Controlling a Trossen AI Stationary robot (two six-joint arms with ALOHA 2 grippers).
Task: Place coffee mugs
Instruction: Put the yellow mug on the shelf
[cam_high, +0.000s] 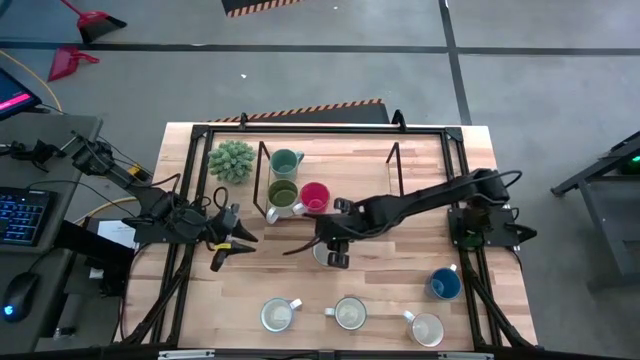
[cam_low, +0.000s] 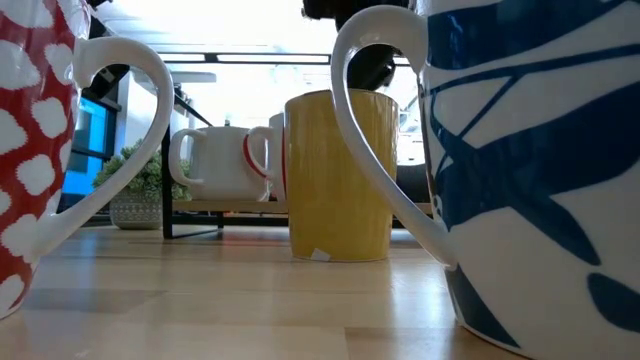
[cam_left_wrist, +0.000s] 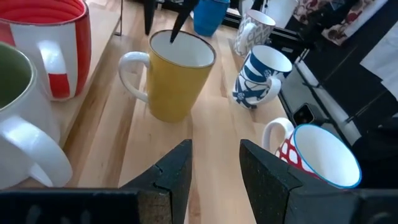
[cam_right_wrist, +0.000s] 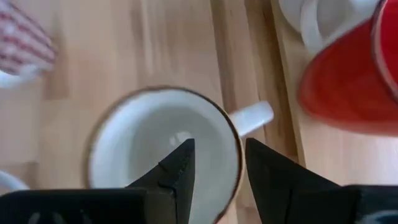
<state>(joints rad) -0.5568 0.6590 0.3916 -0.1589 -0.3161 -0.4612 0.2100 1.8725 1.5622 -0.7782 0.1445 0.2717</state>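
**Yellow mug stands on the worktop, right jaws parted above it**

At nine o'clock on the worktop (cam_high: 300, 265) the left gripper (cam_high: 240, 241) waits raised, its arm reaching in from the edge. Its jaws stand parted and empty, pointing toward three o'clock, probably parked so the middle stays free for the other arm.

Just past it, toward eleven o'clock, a spiky potted plant (cam_high: 232, 160) sits beside a dark wire rack (cam_high: 266, 172). Three mugs cluster there: the teal mug (cam_high: 286, 161) farthest back, the olive mug (cam_high: 283, 193) in front of it, the red mug (cam_high: 314, 196) just beside that. They look grouped as the placing zone.

At the centre, the right gripper (cam_high: 333, 246) hangs over the yellow mug (cam_left_wrist: 177, 73), which stands upright on the wood. The right wrist view looks straight down into its white inside, one finger over the bowl and one outside the rim, apart and apparently not pinching it. I judge the mug is resting on its own. The right arm stretches long from three o'clock, wrist bent downward.

Along six o'clock three pale mugs (cam_high: 350, 314) wait in a row, and the blue mug (cam_high: 445, 284) stands near four o'clock.
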